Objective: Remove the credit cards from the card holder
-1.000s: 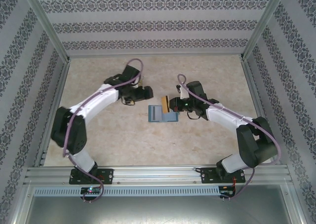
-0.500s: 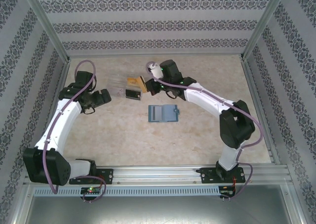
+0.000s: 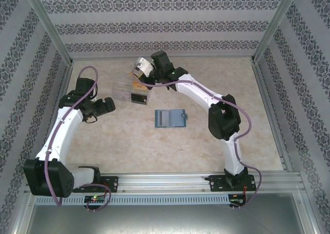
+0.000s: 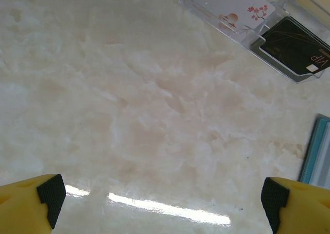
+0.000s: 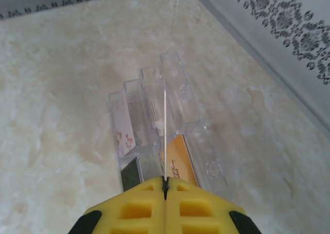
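Note:
The blue-grey card holder (image 3: 170,118) lies open and flat at mid-table; its edge (image 4: 317,154) shows in the left wrist view. My right gripper (image 3: 146,71) (image 5: 165,181) is shut on a thin pale card (image 5: 165,115), seen edge-on, above a clear tray. In that tray lie an orange card (image 5: 178,159), a black card (image 5: 129,174) (image 4: 294,46) and a white flowered card (image 5: 122,133) (image 4: 232,7). My left gripper (image 3: 107,105) (image 4: 162,198) stands open over bare table, left of the tray, holding nothing.
The clear compartment tray (image 3: 124,93) (image 5: 175,79) sits at the back left of the marble-look table. Patterned walls and metal frame posts (image 3: 56,43) close in the back and sides; the back wall is near the right gripper.
The right arm took a card from the holder and swung it back-left over the tray; it still holds that card. The left arm drew back to the left.

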`<action>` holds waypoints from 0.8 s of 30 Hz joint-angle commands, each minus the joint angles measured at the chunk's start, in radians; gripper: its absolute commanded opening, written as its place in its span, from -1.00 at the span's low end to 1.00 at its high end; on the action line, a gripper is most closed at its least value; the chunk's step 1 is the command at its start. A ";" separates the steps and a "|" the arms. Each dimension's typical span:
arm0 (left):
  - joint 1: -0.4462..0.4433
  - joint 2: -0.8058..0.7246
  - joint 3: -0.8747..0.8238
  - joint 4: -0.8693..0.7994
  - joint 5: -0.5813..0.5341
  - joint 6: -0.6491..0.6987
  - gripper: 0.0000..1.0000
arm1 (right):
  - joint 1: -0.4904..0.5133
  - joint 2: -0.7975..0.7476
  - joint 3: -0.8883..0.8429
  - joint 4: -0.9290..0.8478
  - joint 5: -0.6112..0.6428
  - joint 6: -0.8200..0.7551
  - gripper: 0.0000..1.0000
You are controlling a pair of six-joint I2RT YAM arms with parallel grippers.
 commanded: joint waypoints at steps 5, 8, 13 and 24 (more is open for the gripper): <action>0.020 -0.007 -0.019 -0.014 0.027 0.028 0.99 | -0.016 0.136 0.164 -0.120 0.014 -0.129 -1.00; 0.024 -0.005 -0.019 -0.015 0.027 0.028 0.99 | -0.022 0.181 0.216 -0.160 0.021 -0.152 -1.00; 0.030 0.000 -0.019 -0.014 0.036 0.030 0.99 | -0.029 0.215 0.249 -0.210 0.055 -0.193 -1.00; 0.034 0.010 -0.024 -0.012 0.053 0.029 0.99 | -0.037 0.182 0.229 -0.318 0.065 -0.264 -1.00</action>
